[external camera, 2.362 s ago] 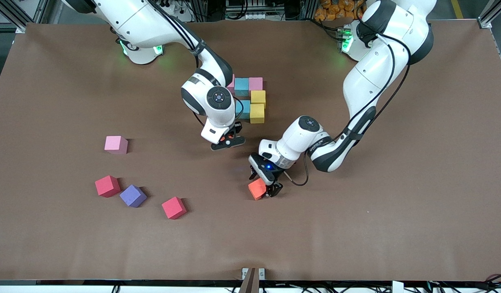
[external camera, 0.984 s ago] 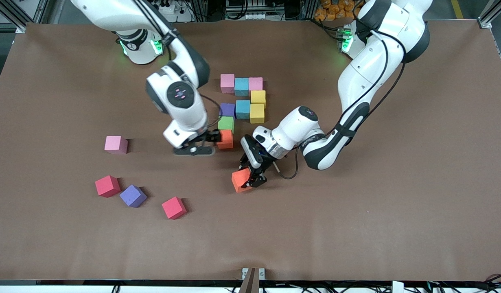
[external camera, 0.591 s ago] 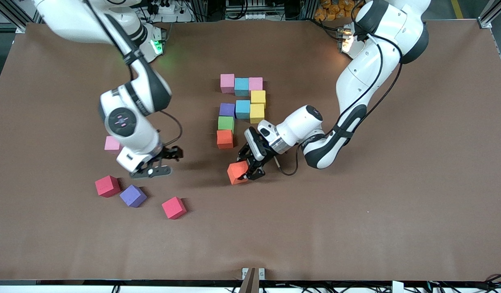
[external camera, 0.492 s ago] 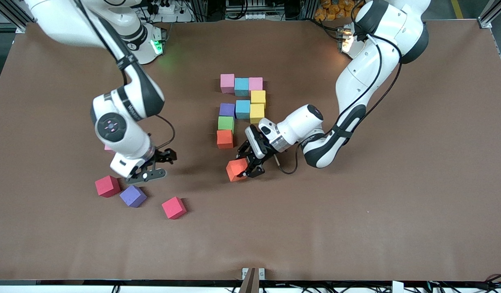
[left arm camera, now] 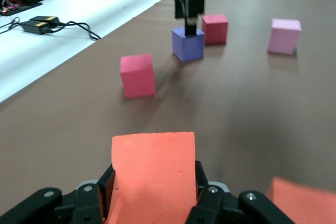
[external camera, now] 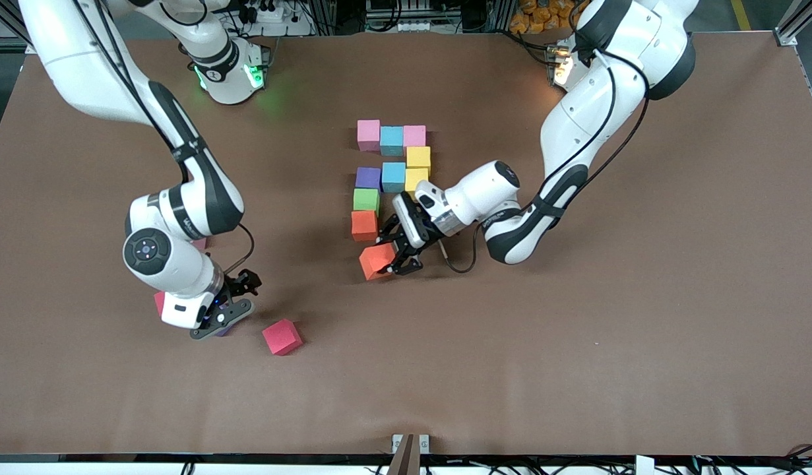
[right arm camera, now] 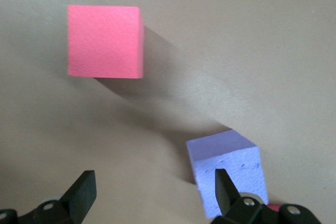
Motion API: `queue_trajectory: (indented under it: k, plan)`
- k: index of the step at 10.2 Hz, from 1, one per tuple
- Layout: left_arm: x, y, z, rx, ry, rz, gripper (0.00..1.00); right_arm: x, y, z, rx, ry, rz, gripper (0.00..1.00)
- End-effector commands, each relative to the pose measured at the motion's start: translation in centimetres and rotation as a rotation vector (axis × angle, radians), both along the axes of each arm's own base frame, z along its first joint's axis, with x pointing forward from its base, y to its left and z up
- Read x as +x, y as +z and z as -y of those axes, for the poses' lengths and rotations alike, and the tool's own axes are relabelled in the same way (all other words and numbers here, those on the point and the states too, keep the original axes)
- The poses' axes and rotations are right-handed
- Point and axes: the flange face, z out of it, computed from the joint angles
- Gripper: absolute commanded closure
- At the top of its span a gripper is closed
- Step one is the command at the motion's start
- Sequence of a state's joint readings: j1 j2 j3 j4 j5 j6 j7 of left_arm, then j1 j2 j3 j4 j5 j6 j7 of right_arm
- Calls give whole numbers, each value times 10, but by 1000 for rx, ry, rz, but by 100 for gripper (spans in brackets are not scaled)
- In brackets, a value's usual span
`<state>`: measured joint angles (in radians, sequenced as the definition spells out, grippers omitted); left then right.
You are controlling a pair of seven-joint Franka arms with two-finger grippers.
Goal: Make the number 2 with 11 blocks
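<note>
The part-built number 2 lies mid-table: pink (external camera: 369,134), light blue (external camera: 392,140), pink (external camera: 414,135), yellow (external camera: 418,158), yellow (external camera: 415,178), light blue (external camera: 393,177), purple (external camera: 368,177), green (external camera: 365,199), orange (external camera: 364,225). My left gripper (external camera: 391,256) is shut on an orange block (external camera: 376,261) (left arm camera: 153,174), beside the placed orange one. My right gripper (external camera: 231,302) (right arm camera: 153,190) is open, low over a loose purple block (right arm camera: 227,171) (left arm camera: 188,44); one fingertip (right arm camera: 223,184) is above that block, which is not between the fingers.
Two red cubes lie near the right gripper, one nearer the camera (external camera: 282,336) (right arm camera: 105,40), one mostly hidden by the arm (external camera: 158,302). A loose pink cube (left arm camera: 284,36) shows in the left wrist view; the right arm hides it in the front view.
The right arm swung from the digit toward the loose cubes and came over the purple block. The left gripper carried the orange block closer to the digit's orange cube.
</note>
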<state>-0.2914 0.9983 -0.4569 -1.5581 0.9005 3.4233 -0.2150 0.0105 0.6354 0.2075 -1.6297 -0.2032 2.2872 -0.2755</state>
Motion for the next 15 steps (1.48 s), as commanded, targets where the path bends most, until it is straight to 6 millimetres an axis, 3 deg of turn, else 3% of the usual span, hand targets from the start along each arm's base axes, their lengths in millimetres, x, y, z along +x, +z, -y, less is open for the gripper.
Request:
queue_trajectory:
  k: [1, 4, 9, 11, 13, 15]
  plan:
    - [3, 70, 36, 83, 131, -112, 100, 9, -6, 10, -2, 27, 8, 0]
    - [-6, 102, 46, 234, 224, -296, 100, 15, -7, 41, -22, 99, 25, 0]
    - [-52, 137, 36, 483, 205, -468, 100, 19, -19, 50, -20, 116, 60, 0]
    - [-66, 155, 23, 630, 80, -520, 100, 20, -23, 58, -24, 145, 55, 0]
    - [-52, 157, -8, 722, -89, -473, 99, 24, -30, 78, -33, 158, 87, 0]
    - [-31, 148, -27, 737, -282, -372, 99, 24, -34, 80, -30, 155, 91, 0]
